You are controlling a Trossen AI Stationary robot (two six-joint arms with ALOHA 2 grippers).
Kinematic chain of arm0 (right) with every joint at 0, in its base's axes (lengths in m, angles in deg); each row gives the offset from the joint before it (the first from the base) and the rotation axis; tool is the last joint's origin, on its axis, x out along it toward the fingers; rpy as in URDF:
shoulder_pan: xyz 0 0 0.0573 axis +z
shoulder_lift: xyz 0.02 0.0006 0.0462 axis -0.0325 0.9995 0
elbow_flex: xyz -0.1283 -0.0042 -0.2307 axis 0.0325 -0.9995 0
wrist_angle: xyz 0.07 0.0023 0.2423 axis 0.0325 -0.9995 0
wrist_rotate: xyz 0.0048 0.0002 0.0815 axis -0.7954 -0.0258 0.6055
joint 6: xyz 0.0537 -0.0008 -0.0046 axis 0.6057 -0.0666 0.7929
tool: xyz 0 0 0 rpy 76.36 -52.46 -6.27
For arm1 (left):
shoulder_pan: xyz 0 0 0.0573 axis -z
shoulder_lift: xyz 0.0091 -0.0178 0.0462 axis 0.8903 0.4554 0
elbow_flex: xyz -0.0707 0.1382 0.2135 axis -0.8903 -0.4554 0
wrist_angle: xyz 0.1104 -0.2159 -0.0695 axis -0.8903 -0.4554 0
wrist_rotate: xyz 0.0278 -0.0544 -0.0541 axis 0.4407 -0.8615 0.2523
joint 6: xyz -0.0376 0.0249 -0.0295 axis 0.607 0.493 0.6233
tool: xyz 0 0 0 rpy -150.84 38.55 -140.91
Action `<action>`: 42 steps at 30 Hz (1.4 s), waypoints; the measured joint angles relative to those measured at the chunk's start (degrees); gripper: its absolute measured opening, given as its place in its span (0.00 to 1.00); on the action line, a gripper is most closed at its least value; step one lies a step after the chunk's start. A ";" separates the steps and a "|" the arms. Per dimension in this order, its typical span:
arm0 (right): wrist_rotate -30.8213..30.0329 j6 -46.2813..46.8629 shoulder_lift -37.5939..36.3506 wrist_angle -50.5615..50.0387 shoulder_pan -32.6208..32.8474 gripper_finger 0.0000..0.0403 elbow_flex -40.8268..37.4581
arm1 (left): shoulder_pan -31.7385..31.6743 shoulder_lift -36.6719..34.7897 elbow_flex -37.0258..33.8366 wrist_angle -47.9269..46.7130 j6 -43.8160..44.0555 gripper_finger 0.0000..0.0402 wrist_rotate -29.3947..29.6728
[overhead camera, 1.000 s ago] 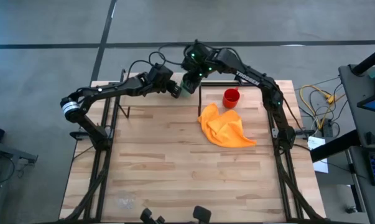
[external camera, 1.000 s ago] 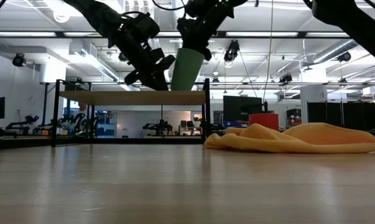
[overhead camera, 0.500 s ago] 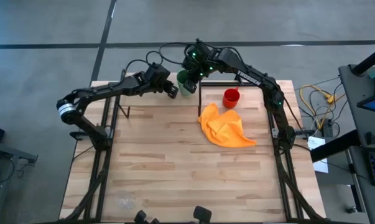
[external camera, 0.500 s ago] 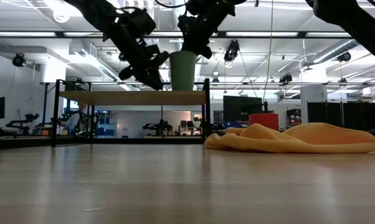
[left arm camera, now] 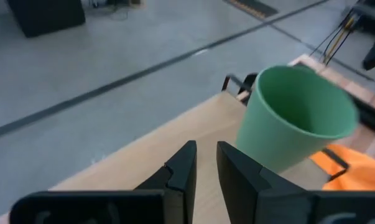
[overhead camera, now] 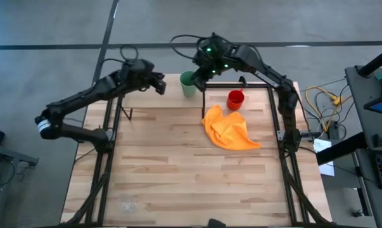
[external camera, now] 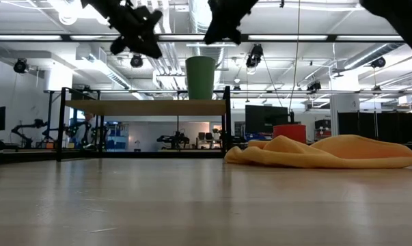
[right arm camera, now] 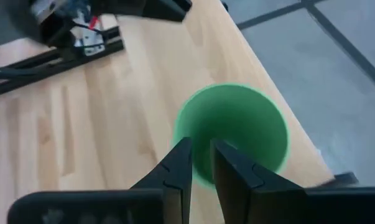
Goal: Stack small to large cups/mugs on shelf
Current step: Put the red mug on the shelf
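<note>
- The green cup (external camera: 200,77) stood upright on the shelf (external camera: 144,107), near its right end in the low view, with nothing touching it.
- The right claw (overhead camera: 202,71) hung just above and beside that cup. In its wrist view the fingers (right arm camera: 178,168) sat nearly together with nothing between them, so I'd call it clenched and empty.
- The left claw (overhead camera: 158,82) was well off to the side over the shelf's far edge, also pinched nearly shut on nothing.
- The cup looked like thin plastic: light, a bit slick, tapered wider at the mouth. My guess is it would tip easily if bumped, but wouldn't break.
- Best hold on it would probably be across the rim, or one finger inside and one outside the wall.
- The red mug (overhead camera: 235,99) sat on the bench (overhead camera: 178,171) just behind the orange cloth (overhead camera: 231,129). It looked heavier and stiffer, maybe ceramic, so likely chippable. I'd grab the wall at the rim, since the handle was hard to make out.
- A clear glass cup (overhead camera: 127,204) showed faintly near the bench's front left corner. Probably slippery and fragile, so a gentle squeeze low on the body.
</note>
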 joint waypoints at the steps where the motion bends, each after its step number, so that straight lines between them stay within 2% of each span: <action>1: 0.03 -0.16 -1.26 -0.81 0.07 0.13 -0.01 | 0.00 -1.23 0.00 0.05 0.00 0.12 -0.01; 4: 0.08 -0.36 -5.45 -4.93 0.40 0.13 0.03 | 0.07 -4.82 0.00 0.04 0.01 0.12 -0.35; 8: -0.57 -2.91 -9.87 -14.86 1.09 0.14 -0.06 | 0.18 -8.89 0.00 -0.04 0.07 0.12 -3.91; 10: -4.02 -3.78 -11.21 -19.56 1.98 0.14 -0.16 | 0.20 -10.59 0.00 -0.31 0.20 0.12 -6.16; 13: -13.06 -4.24 -12.38 -25.89 2.60 0.14 -0.34 | 0.32 -12.82 0.00 -0.94 0.28 0.12 -8.26; 15: -15.36 -2.57 -13.28 -24.66 2.54 0.15 -1.77 | 0.45 -14.12 0.00 -2.12 0.32 0.12 -8.50; 19: -13.96 0.56 -14.23 -25.18 2.03 0.22 -6.21 | 0.46 -16.14 0.00 -3.17 0.33 0.12 -8.55; 22: -14.47 2.23 -14.53 -25.16 1.46 0.28 -12.77 | 0.46 -17.17 0.00 -3.14 0.31 0.12 -8.55; 28: -27.44 2.53 -14.27 -25.21 0.33 0.36 -26.63 | 0.46 -18.49 0.00 -3.18 0.25 0.12 -8.57; 30: -27.09 3.44 -14.11 -25.05 -0.65 0.37 -30.78 | 0.46 -18.69 0.00 -3.21 -0.05 0.12 -8.60; 32: -23.25 4.79 -14.13 -24.76 -1.76 0.37 -34.72 | 0.46 -18.73 0.00 -3.41 -0.78 0.12 -8.62; 34: -22.01 4.70 -14.11 -24.13 -2.13 0.37 -38.36 | 0.46 -18.71 0.00 -3.95 -1.37 0.12 -8.64; 37: -25.50 4.11 -13.99 -20.96 -2.03 0.37 -43.20 | 0.46 -18.28 -0.01 -4.42 -1.42 0.12 -8.70; 42: -25.89 1.87 -13.98 -15.29 -2.09 0.37 -47.08 | 0.50 -17.78 -0.02 -4.45 -1.42 0.12 -8.71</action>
